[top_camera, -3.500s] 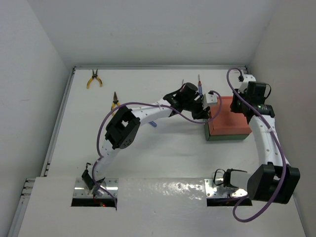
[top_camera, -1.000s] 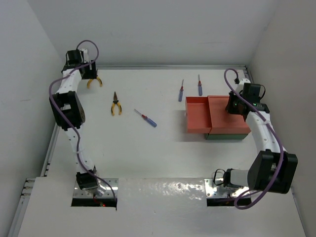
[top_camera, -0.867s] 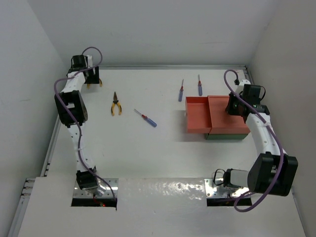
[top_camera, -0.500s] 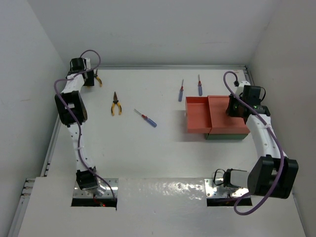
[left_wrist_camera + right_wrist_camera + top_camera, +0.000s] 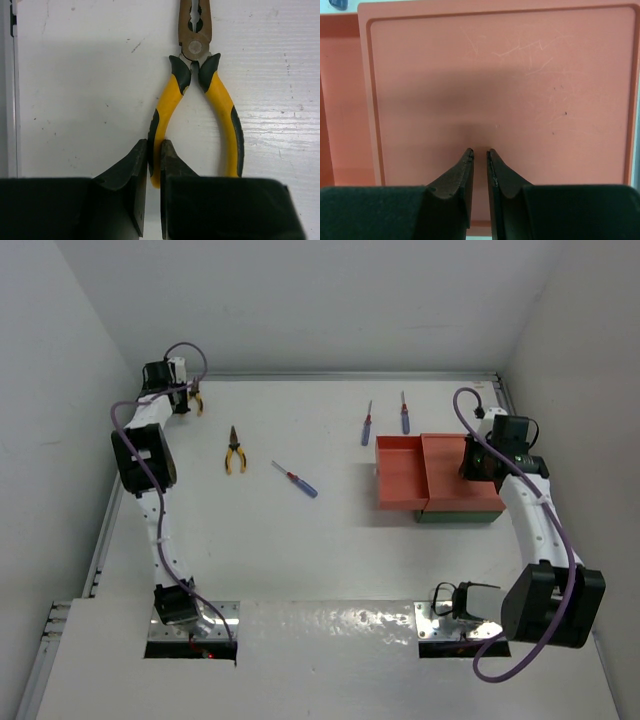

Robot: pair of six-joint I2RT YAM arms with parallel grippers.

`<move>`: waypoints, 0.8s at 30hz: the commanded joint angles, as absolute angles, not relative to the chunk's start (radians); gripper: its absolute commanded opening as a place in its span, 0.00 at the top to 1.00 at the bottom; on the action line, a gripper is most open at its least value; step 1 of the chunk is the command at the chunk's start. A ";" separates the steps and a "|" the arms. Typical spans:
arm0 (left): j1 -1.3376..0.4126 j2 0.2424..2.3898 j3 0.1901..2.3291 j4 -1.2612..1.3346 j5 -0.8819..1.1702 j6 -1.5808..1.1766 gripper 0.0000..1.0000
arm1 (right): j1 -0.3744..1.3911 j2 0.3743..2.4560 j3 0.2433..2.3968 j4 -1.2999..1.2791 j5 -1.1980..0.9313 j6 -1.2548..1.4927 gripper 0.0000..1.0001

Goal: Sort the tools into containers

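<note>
From above, we see the left tool at the far left corner of the bench, on one pair of pliers. The second pliers and three screwdrivers lie loose, and the orange-red tray sits near the right edge beside the dark green tray, which is mostly hidden under an orange panel. We judge a long carry lies ahead. In the left wrist view, the left tool pinches only one yellow handle of the pliers, near its end. On lifting, the head could droop, the free handle could swing, and the grip could slip. In the right wrist view, the right tool hangs over the panel, its fingers nearly pressed together and holding nothing, and it may crowd the drop.
</note>
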State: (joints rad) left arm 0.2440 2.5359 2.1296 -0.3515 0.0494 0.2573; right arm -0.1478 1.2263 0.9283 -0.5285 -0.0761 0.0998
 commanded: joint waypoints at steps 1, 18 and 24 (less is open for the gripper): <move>0.262 2.490 2.071 -0.328 0.122 0.250 1.00 | -0.144 1.190 0.954 -0.548 -0.054 0.107 0.83; 0.144 1.931 1.792 -0.169 0.370 0.114 1.00 | -0.144 1.239 0.913 -0.500 -0.038 0.149 0.88; -0.016 1.824 1.758 -0.242 0.413 0.169 1.00 | -0.144 1.238 0.858 -0.480 -0.034 0.141 0.90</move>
